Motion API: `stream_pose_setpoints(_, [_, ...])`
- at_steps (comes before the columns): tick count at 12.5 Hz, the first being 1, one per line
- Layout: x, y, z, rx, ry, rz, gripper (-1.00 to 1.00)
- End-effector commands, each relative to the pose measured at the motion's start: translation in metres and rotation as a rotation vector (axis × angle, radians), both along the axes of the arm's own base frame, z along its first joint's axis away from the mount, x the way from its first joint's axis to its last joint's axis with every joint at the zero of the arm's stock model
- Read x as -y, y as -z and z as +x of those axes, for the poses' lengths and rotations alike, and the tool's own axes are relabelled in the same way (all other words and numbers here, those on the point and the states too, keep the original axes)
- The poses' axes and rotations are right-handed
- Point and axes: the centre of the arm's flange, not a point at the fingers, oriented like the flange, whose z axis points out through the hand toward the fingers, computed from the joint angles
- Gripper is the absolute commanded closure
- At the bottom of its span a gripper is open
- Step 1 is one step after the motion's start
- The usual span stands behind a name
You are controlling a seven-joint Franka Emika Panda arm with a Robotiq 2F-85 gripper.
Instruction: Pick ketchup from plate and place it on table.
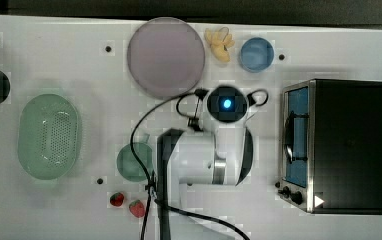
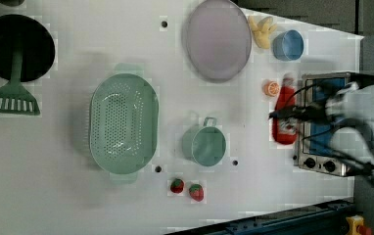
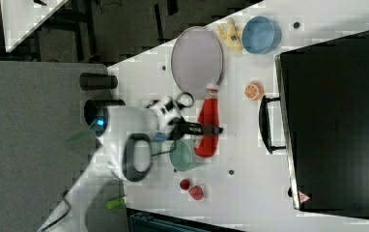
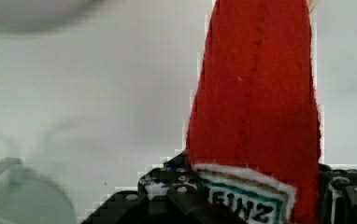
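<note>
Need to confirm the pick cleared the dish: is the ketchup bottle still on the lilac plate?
No. In the left view the ketchup bottle is off the plate, lying over the white table beside the toaster oven.

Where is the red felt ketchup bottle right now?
In the left view the red felt ketchup bottle lies off the pale lilac plate, over the white table between the oven and the green cup, below the orange slice, with the gripper at it.

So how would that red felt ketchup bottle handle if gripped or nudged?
The red felt ketchup bottle looks fuzzy and stitched, so probably soft, light and squashy. The fabric should resist slipping. Lying flat on the white table, it seems unlikely to roll far.
</note>
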Motion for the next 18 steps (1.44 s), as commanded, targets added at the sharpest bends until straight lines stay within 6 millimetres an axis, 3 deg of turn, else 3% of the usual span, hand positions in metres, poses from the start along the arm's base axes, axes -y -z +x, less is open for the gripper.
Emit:
stream_pose_setpoints(1, [-0.004, 0.01, 0.001, 0.093, 0.089, 0.002, -0.15])
stream_pose_setpoints(4, [-0.005, 0.042, -0.004, 0.073, 0.125, 0.011, -0.23])
stream_pose_setpoints(6, [-0.005, 0.045, -0.003, 0.081, 0.135, 0.018, -0.65])
stream_pose_setpoints(8, [-0.006, 0.03, 0.007, 0.121, 0.133, 0.017, -0.99])
stream_pose_setpoints(13, [-0.009, -0.066, 0.061, 0.233, 0.246, 0.005, -1.0])
stream_pose_setpoints(18, [-0.026, -0.19, 0.101, 0.224, 0.54, -0.007, -1.0])
